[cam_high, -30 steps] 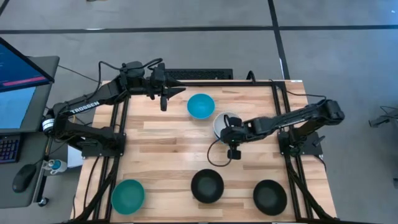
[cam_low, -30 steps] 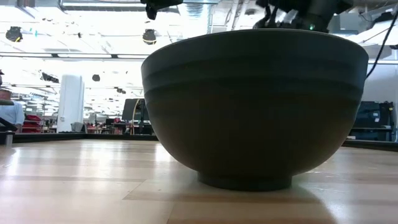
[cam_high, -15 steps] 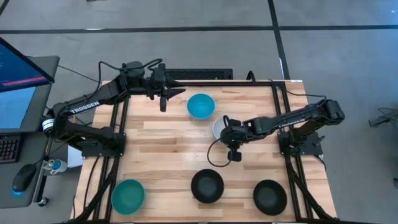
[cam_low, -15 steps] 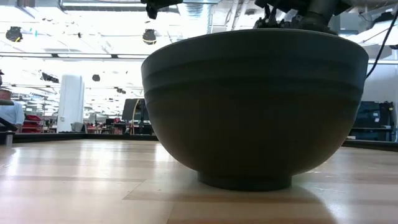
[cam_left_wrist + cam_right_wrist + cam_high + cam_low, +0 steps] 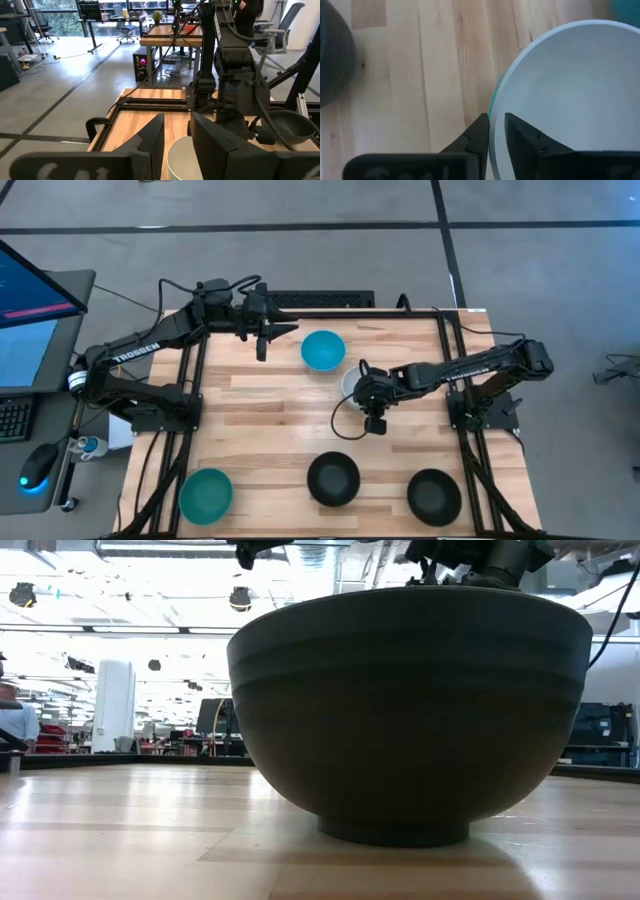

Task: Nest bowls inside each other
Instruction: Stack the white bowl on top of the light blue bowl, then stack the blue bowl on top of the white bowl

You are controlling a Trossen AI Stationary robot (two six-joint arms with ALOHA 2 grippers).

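Note:
My right gripper [image 5: 368,392] is over the middle of the table, opening at the white bowl's rim. In the right wrist view a thin teal edge [image 5: 491,107] shows under the white rim; I cannot tell what it belongs to. A cyan-blue bowl [image 5: 323,350] stands on its base just beyond, toward the far edge. Two black bowls [image 5: 333,478] [image 5: 434,495] and a teal-green bowl [image 5: 206,493] stand along the near edge. My left gripper [image 5: 262,340] hangs open near the far-left corner, beside the cyan-blue bowl and touching nothing. My right gripper [image 5: 497,130] has loosened its fingers around the white bowl's rim [image 5: 496,102], with one finger [image 5: 522,135] inside the bowl and the other finger [image 5: 476,135] outside. The fingers come from above, pointing down. The bowl stays upright, mouth up. I cannot tell whether its base is off the table.
The low view is filled by a black bowl [image 5: 410,710] close to the camera. Dark frame rails [image 5: 190,380] run along the table's left and right sides. Bare wood [image 5: 270,420] lies between the middle and the near row of bowls.
My right gripper has stayed in about the same place and begun to open at the white bowl's rim. The bowl has stayed upright.

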